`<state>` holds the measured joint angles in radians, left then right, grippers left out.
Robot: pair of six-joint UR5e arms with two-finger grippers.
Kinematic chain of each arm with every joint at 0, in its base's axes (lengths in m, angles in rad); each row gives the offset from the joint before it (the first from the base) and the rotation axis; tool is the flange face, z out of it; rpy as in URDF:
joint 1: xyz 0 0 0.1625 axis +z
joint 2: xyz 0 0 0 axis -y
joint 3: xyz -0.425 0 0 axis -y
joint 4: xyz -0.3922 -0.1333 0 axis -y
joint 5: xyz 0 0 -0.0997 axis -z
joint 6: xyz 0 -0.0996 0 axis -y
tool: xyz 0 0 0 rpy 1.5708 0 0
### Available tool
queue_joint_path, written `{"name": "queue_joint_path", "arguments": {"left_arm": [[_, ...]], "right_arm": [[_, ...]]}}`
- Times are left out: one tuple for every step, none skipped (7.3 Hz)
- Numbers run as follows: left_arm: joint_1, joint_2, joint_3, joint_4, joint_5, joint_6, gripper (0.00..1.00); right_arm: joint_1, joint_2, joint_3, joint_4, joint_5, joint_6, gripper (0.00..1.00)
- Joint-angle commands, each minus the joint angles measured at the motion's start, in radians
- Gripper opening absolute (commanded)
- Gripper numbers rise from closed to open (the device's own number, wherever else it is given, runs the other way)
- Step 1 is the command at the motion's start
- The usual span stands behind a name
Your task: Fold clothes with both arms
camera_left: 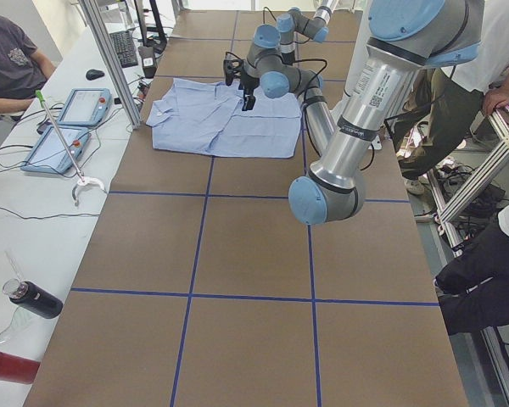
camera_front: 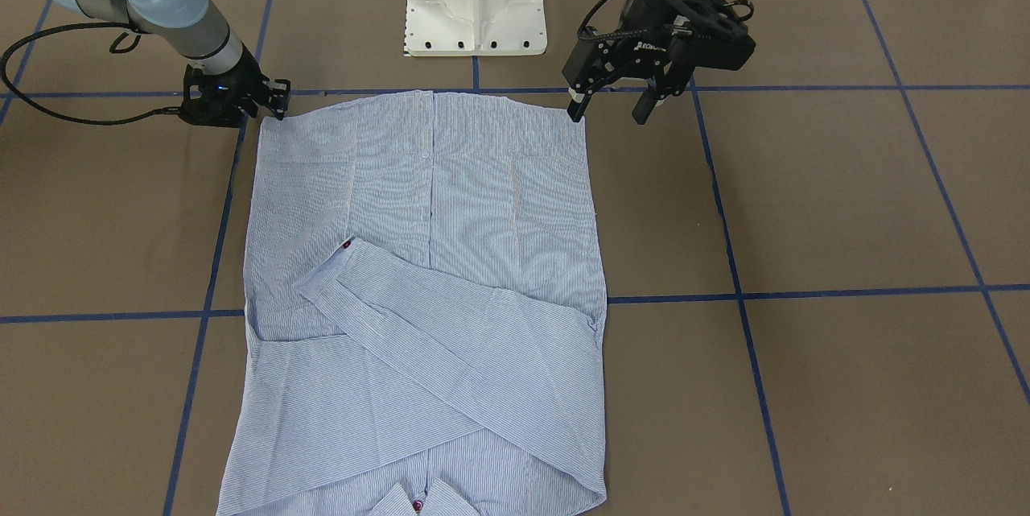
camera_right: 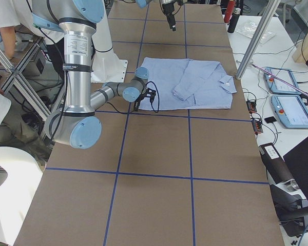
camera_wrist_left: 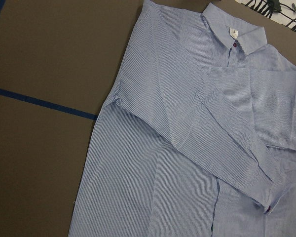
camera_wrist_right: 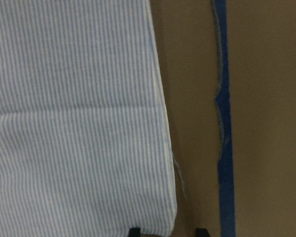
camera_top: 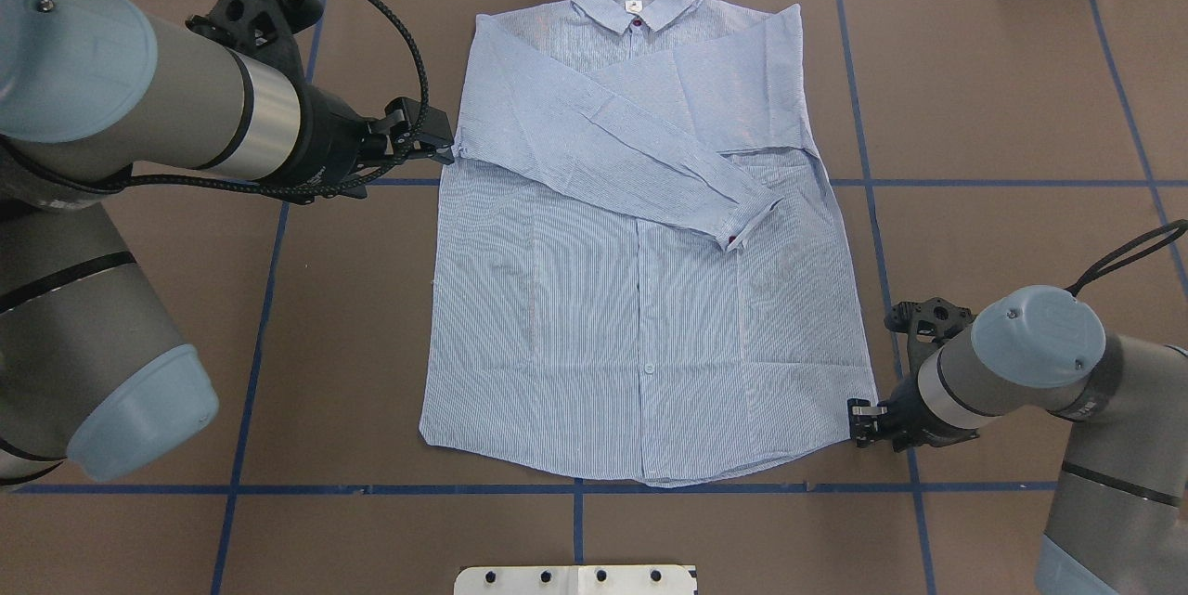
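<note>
The striped shirt (camera_top: pixel 631 335) lies flat and buttoned on the table, collar (camera_top: pixel 634 1) away from me. Both sleeves are folded across the chest, the upper one ending in a cuff (camera_top: pixel 742 226). The shirt also shows in the front view (camera_front: pixel 434 202) and both wrist views (camera_wrist_left: pixel 163 173) (camera_wrist_right: pixel 74 123). My left gripper (camera_front: pixel 609 109) is open and empty, raised above the shirt's left side (camera_top: pixel 441 142). My right gripper (camera_top: pixel 863 423) is open and low at the hem's right corner. Its fingertips (camera_wrist_right: pixel 201 231) stand either side of the corner's edge.
The white pedestal base (camera_front: pixel 475 9) stands at the table's near edge behind the hem. Blue tape lines (camera_top: pixel 872 233) grid the brown table. People stand by the robot's side (camera_left: pixel 492 76), and tablets (camera_right: pixel 292 110) lie on a side table beyond the collar.
</note>
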<state>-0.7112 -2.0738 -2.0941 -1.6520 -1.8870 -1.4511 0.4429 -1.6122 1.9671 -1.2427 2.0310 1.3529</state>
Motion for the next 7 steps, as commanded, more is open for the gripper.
{"name": "queue_joint_path", "arguments": {"left_arm": [[-0.005, 0.001, -0.033, 0.036, 0.000, 0.000, 0.99], [-0.005, -0.002, -0.046, 0.055, 0.000, 0.000, 0.99], [-0.007, 0.003, -0.046, 0.058, 0.000, 0.002, 0.99], [-0.008, 0.003, -0.046, 0.058, 0.000, 0.003, 0.99], [-0.010, 0.004, -0.046, 0.058, 0.000, 0.003, 0.99], [-0.010, 0.004, -0.041, 0.058, 0.000, 0.003, 0.99], [-0.010, 0.006, -0.037, 0.058, 0.000, 0.003, 0.99]], "right_arm": [[0.003, 0.003, -0.017, 0.005, 0.003, -0.001, 0.47], [0.003, 0.006, -0.017, 0.005, 0.009, 0.000, 0.44], [0.016, 0.008, -0.013, 0.006, 0.037, 0.006, 0.23], [0.034, 0.008, -0.008, 0.008, 0.046, 0.005, 0.00], [0.063, 0.006, 0.002, 0.006, 0.076, 0.003, 0.00], [0.100, 0.002, 0.022, 0.005, 0.106, 0.000, 0.00], [0.129, 0.003, 0.032, 0.005, 0.127, -0.001, 0.00]]}}
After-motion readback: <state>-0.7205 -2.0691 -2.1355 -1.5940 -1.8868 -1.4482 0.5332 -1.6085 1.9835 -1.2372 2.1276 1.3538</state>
